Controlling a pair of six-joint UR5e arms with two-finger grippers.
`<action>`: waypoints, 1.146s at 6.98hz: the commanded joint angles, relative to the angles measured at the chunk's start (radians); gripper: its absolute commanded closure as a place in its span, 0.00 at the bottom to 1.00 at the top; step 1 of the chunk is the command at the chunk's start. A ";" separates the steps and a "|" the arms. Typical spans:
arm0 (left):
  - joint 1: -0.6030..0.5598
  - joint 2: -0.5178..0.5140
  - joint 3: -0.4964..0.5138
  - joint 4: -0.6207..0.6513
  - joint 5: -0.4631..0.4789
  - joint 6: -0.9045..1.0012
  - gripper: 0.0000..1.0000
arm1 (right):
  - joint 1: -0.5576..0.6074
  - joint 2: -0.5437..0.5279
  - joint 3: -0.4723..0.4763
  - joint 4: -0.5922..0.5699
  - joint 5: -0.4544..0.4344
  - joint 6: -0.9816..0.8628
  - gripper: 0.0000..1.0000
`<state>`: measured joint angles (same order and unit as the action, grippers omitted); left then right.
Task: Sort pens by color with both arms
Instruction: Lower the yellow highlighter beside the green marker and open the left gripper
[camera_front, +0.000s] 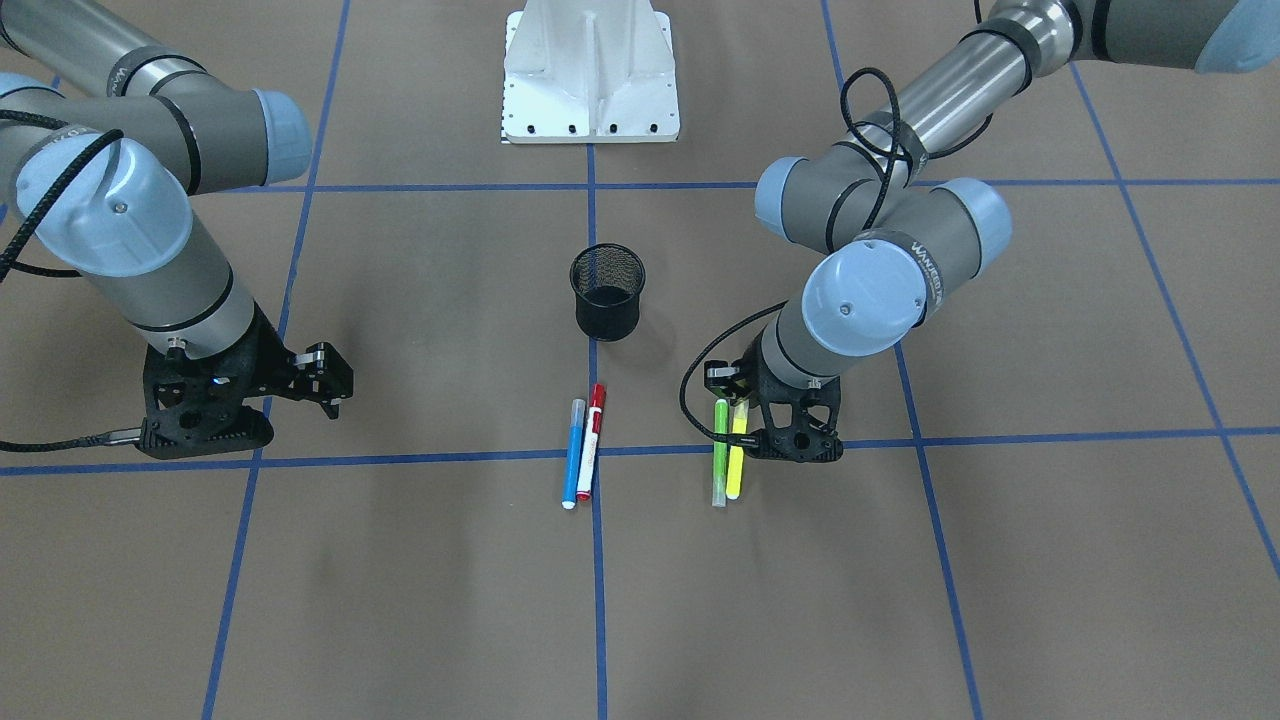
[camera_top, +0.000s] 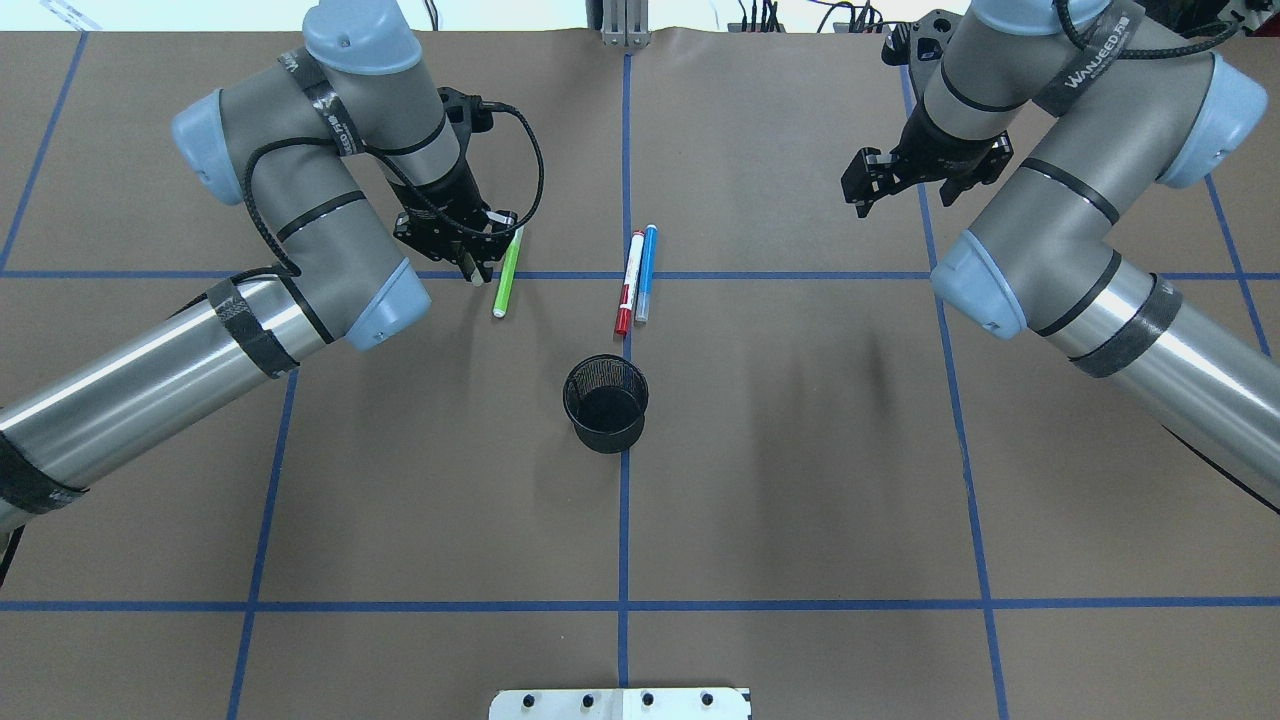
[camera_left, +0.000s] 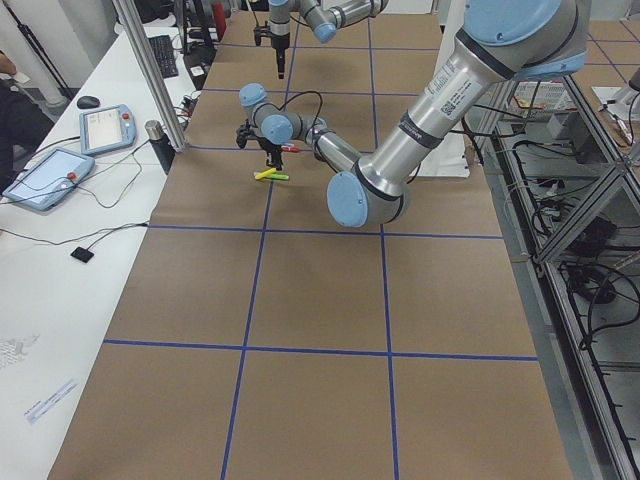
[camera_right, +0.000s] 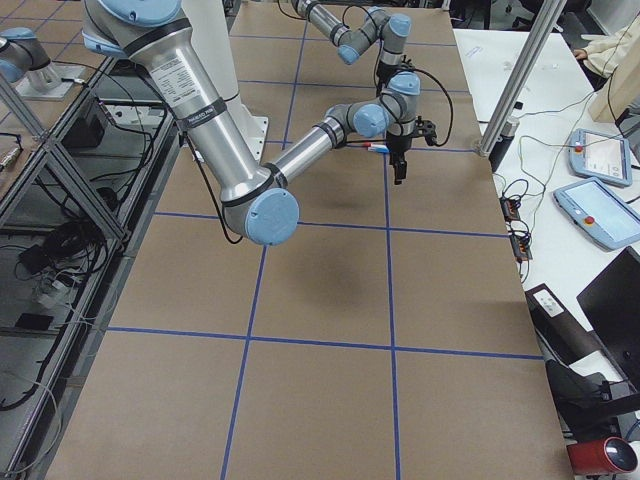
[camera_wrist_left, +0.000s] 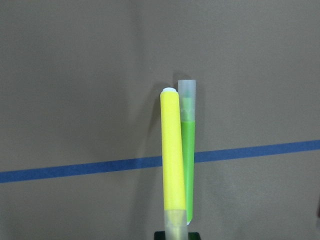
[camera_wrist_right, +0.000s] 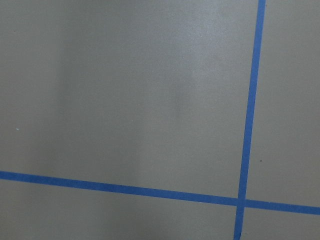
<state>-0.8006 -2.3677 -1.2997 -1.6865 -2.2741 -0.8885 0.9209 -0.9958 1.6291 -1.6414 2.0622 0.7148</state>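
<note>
Tabletop (camera_top: 800, 450): brown paper with a blue tape grid; no print on it.

Left arm (camera_top: 300, 240) and right arm (camera_top: 1050, 230): a black strap (camera_top: 1088, 75) on the right arm reads roughly "WANJEED"; the smaller characters after it are too small to read. White stickers on the arm tubes in the side views are illegible.

Pedestal (camera_front: 590, 80): white, cut off at the frame edge.

Mesh cup (camera_top: 605, 405): black, upright on the centre line, well apart from both grippers.

Right gripper (camera_front: 333, 398): off to the side over bare paper. Jaws are wide open with nothing between them. Its wrist view shows only paper and tape.

Left gripper (camera_top: 472, 262): jaws clenched on the clear-capped end of the yellow pen (camera_wrist_left: 172, 155), which the gripper hides in the overhead view.

Green pen (camera_top: 507, 272): just beside the yellow pen, across a tape line.

Red-capped white pen (camera_top: 629, 282) and blue pen (camera_top: 646, 272): side by side near the centre line. Barrel print is unreadable.
</note>
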 joint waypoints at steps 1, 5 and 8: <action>0.018 -0.015 0.000 -0.004 -0.001 -0.038 0.78 | 0.001 0.000 -0.008 0.002 -0.001 -0.002 0.01; 0.055 -0.038 -0.016 -0.010 -0.001 -0.089 0.78 | 0.001 0.000 -0.029 0.030 -0.020 -0.002 0.01; 0.022 -0.001 -0.024 -0.009 0.001 -0.002 0.78 | 0.001 0.000 -0.034 0.037 -0.020 0.000 0.01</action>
<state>-0.7608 -2.3863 -1.3226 -1.6955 -2.2746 -0.9310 0.9219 -0.9955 1.5962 -1.6062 2.0418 0.7147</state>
